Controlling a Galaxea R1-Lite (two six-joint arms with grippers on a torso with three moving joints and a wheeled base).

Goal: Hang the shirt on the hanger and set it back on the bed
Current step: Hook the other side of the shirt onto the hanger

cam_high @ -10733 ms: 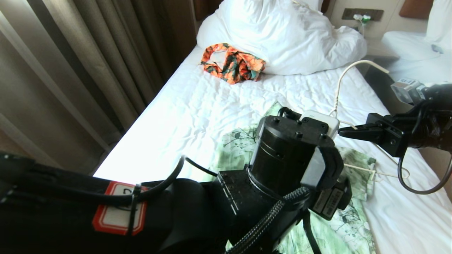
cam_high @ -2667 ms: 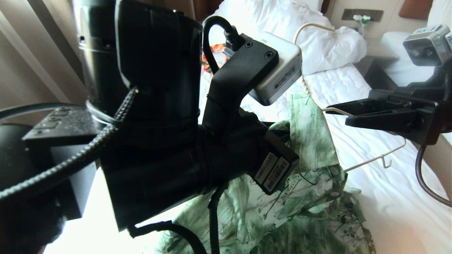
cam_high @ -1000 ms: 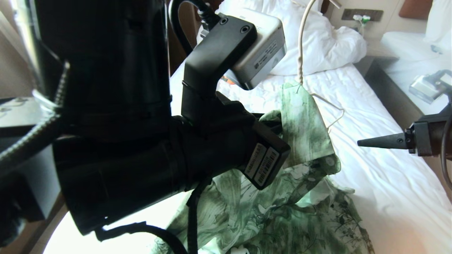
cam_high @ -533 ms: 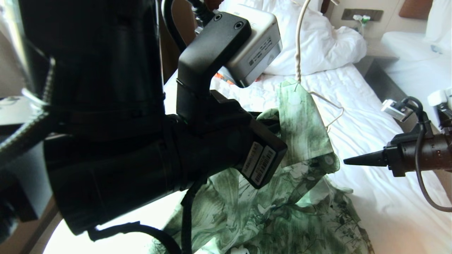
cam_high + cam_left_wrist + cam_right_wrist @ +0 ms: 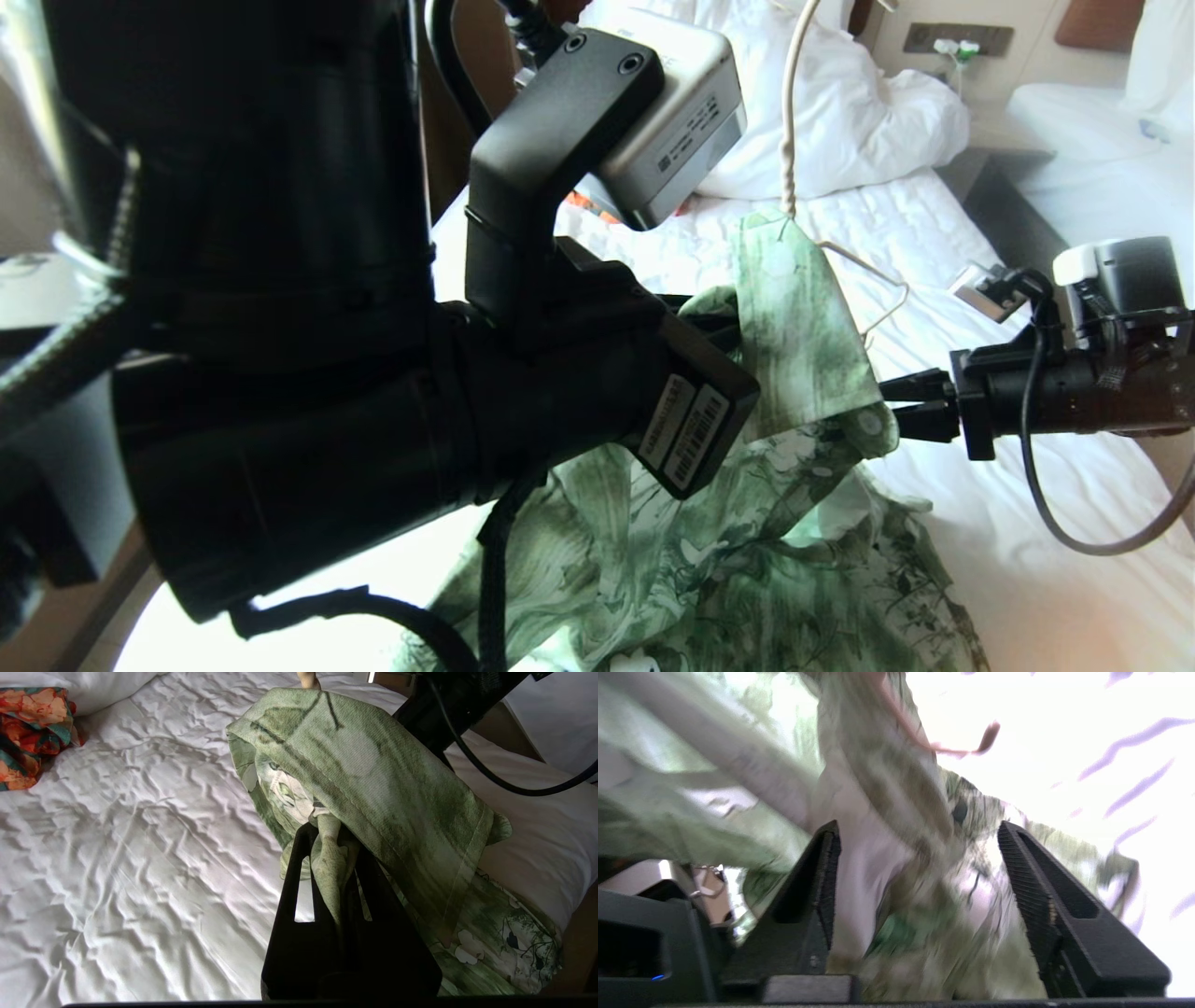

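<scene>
Left pincer clamped on a fold of the shirt, holding it raised above the bed. Hanger wire rises at 12 o'clock of the cloth. Right pincer, jaws wide, at the shirt's 3 o'clock edge.

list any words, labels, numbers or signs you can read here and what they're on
None can be read.
Barcode stickers on the left arm's wrist: two white labels with bars and small print, too small to read.
Side of the grey camera box above them: lines of small print, too small to read.
The shirt, the hanger and the bed: no writing.
</scene>
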